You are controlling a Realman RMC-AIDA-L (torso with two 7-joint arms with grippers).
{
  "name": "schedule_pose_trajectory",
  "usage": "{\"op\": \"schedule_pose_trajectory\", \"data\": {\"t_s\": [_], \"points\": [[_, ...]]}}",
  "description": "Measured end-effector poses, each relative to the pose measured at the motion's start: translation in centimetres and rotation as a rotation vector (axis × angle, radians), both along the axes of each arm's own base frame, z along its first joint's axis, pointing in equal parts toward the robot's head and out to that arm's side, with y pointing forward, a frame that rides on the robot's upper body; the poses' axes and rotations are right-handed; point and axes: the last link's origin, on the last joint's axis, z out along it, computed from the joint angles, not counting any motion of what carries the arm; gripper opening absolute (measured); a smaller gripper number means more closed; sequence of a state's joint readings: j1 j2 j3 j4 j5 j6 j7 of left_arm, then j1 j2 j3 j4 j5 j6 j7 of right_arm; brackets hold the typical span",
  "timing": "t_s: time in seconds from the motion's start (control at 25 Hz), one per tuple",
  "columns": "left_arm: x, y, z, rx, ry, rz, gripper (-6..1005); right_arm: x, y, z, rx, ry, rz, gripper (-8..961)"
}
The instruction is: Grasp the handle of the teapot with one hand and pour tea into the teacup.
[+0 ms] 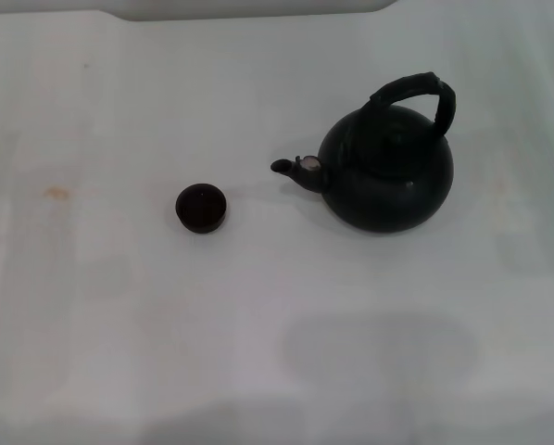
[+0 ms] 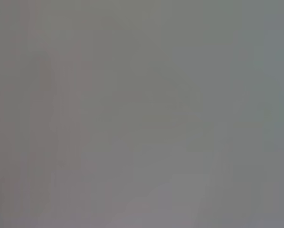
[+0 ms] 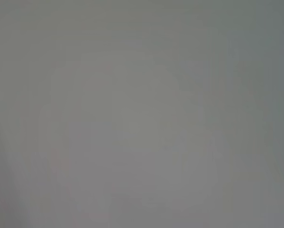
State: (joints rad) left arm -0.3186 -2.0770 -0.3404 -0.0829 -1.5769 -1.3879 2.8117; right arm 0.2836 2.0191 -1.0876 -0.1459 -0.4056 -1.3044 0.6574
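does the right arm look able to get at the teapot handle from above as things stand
Probably yes. The handle arches upright over the teapot on the robot's right side, with nothing above or beside it; the teacup sits well apart off the spout. Neither gripper is in view, so the approach itself is unconfirmed.

Neither arm nor pincer shows in any view; both wrist cameras see only grey blur

The white table [image 1: 277,334] carries the teapot [image 1: 388,176] and, well apart, the teacup [image 1: 201,207].
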Motion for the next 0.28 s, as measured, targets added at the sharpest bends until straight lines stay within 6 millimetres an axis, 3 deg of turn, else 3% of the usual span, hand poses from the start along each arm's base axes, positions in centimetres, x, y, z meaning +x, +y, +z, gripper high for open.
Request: {"op": "schedule_pose_trajectory", "data": {"t_s": [0.28], "points": [[0.0, 0.0, 0.0, 0.002, -0.002, 0.002, 871, -0.5, 1.8, -0.3, -0.028, -0.008, -0.008, 558]]}}
